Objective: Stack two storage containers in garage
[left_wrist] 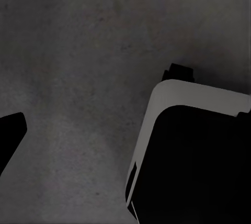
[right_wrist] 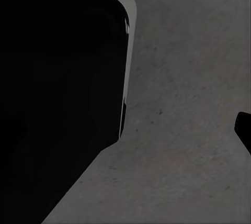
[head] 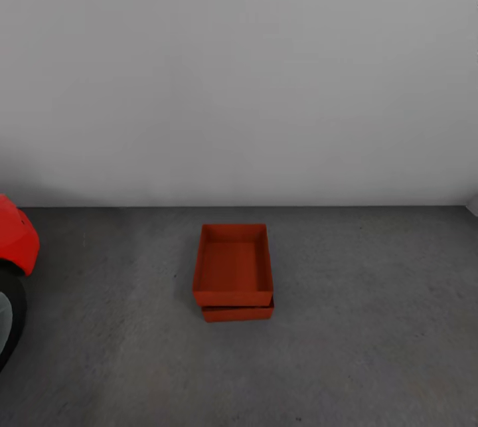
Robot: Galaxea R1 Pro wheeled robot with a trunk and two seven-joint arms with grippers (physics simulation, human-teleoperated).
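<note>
L wrist cam: a dark finger tip (left_wrist: 10,135) at the frame edge over grey concrete floor (left_wrist: 78,51), beside the robot's black-and-white base (left_wrist: 193,156); can't tell if that gripper is open or closed. R wrist cam: same, a sliver of finger (right_wrist: 244,130), base (right_wrist: 57,77), concrete; state can't be told. Head cam: top container (head: 233,264) sits stacked on bottom container (head: 237,313), slightly offset, on the garage floor near the white wall (head: 239,68). Red car (head: 14,241) w/ tyre at left edge, well apart from the stack.

The two stacked storage containers (head: 233,267) were plain red-orange, the floor (head: 372,321) mottled dark grey, the wall (head: 239,68) pale grey-white, the car (head: 14,241) bright red.
</note>
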